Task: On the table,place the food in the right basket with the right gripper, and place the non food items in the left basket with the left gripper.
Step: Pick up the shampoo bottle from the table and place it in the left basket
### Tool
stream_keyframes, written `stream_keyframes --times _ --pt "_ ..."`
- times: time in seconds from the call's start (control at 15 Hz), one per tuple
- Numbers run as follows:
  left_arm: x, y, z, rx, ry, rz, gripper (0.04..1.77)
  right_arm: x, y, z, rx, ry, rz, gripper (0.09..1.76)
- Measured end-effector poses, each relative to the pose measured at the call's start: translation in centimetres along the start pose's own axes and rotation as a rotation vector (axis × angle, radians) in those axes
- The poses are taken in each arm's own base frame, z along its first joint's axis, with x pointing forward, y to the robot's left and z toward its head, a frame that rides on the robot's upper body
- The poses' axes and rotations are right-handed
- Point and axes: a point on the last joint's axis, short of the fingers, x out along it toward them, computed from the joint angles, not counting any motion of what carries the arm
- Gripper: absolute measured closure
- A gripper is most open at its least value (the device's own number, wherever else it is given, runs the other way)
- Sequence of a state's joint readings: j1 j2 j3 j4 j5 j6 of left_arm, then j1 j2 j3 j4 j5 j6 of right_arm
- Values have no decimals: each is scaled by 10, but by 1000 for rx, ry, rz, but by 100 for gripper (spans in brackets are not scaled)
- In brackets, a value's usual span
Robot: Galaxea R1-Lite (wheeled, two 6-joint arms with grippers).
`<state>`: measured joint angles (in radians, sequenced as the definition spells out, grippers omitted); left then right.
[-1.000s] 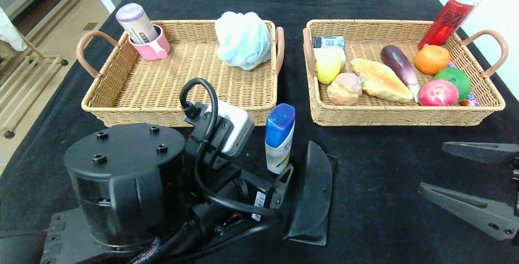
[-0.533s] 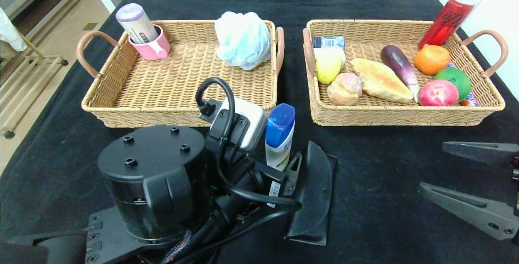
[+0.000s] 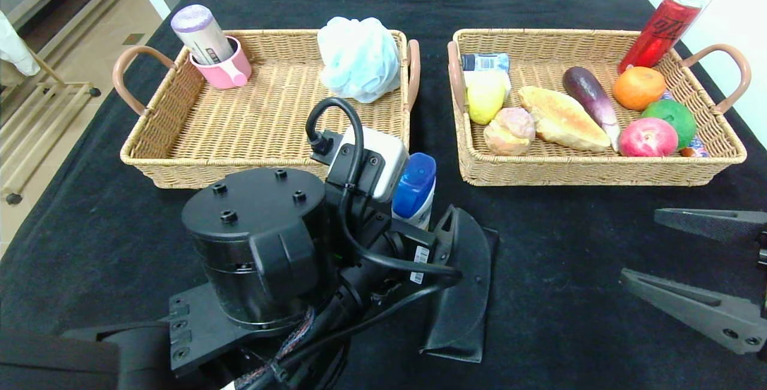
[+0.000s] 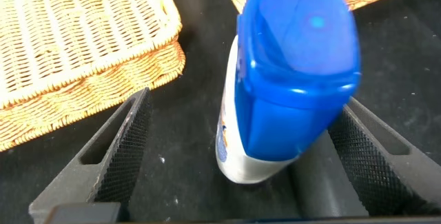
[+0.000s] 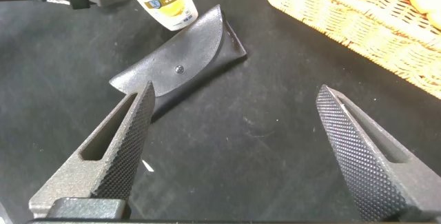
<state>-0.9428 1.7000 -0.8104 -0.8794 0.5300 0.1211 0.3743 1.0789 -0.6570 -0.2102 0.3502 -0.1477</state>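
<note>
Shampoo bottle [image 3: 414, 189] with the blue cap stands upright on the black tablecloth [image 3: 563, 240], in front of the gap between the two baskets and just beside the front right corner of the left basket [image 3: 180, 168]; the left gripper [image 4: 241, 151] is down around it, fingers spread wide with one on each side of the bottle, and in the left wrist view there's a clear gap on one side, so it's not clamped on anything; on the other side I can't tell if the pad touches the bottle. A black glasses case [image 3: 461, 285] lies flat on the cloth right next to the bottle, on its right side.

Left basket holds a pink cup [image 3: 225, 69] with a tube [image 3: 201, 33] leaning in it at the back left corner, plus a pale blue bath pouf [image 3: 358, 57] at the back right; right basket [image 3: 599, 171] is loaded with a lemon [image 3: 484, 99], a bun [image 3: 509, 131], bread [image 3: 563, 119], an eggplant [image 3: 590, 97], an orange [image 3: 638, 87], a lime [image 3: 671, 115], an apple [image 3: 647, 137] and a red can [image 3: 659, 30] leaning in the back right corner.

Right gripper [image 5: 241, 148] hovers over bare cloth at the front right, well apart from everything; jaws wide open, holding nothing.
</note>
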Motion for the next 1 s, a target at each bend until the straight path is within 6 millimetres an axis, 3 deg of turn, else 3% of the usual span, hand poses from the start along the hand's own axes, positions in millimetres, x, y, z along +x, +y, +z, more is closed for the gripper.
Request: stream_keyframes --times 0.13,0.33,0.67,1.0 --pt "1 0 -1 0 1 5 17 0 0 0 0 0 0 14" --pt "2 0 -1 2 4 4 66 0 0 0 0 1 0 14" --pt "2 0 -2 2 6 4 122 0 0 -1 0 3 1 14" --pt "2 -1 -2 3 6 1 122 1 0 -1 1 7 2 14"
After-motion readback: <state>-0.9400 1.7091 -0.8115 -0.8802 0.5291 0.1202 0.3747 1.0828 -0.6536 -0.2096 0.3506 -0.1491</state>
